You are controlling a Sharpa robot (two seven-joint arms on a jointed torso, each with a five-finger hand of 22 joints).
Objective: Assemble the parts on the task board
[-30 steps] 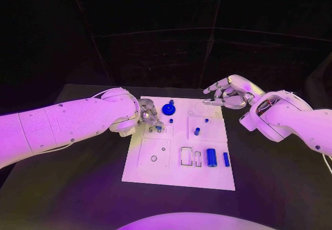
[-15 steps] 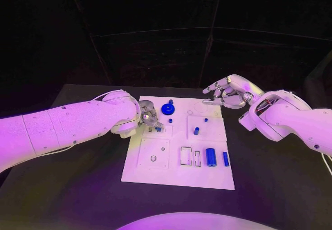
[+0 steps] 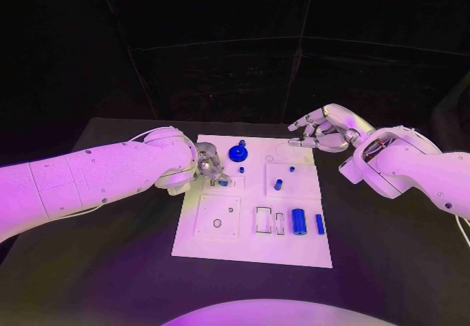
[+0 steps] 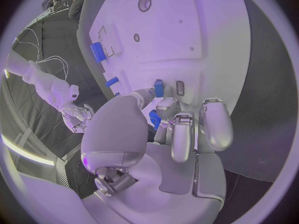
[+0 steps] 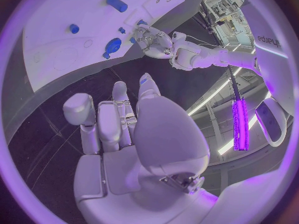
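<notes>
A: What has moved since a second ago?

B: Very little. The left hand point(image 3: 210, 168) has crept a touch toward the near side of the white board point(image 3: 210, 238). The right hand point(image 3: 323, 129) is where it was, off the board's far right corner. None of the pieces on the board has shifted.

A: What are the left fingers doing?

B: In the left wrist view they curl down together over a small blue piece point(image 4: 154, 119), which sits right under the fingertips point(image 4: 167, 106). They seem to pinch it, though I cannot see the contact itself. The piece is beside a small dark slot point(image 4: 180, 87).

A: And the right hand?

B: Its fingers point(image 5: 118, 97) are partly curled, with nothing between them, hanging over bare table point(image 5: 56, 119) beside the board.

A: Which step is this, then?

B: I judge it to be seating that small piece into its place on the board's left side. Other pieces wait: a blue knob point(image 3: 238, 153) beyond the left fingers and two blue cylinders point(image 3: 299, 222) well to the near side.

A: What does the next move call for?

B: Probably lining the piece up squarely over its slot and pressing straight down.
</notes>
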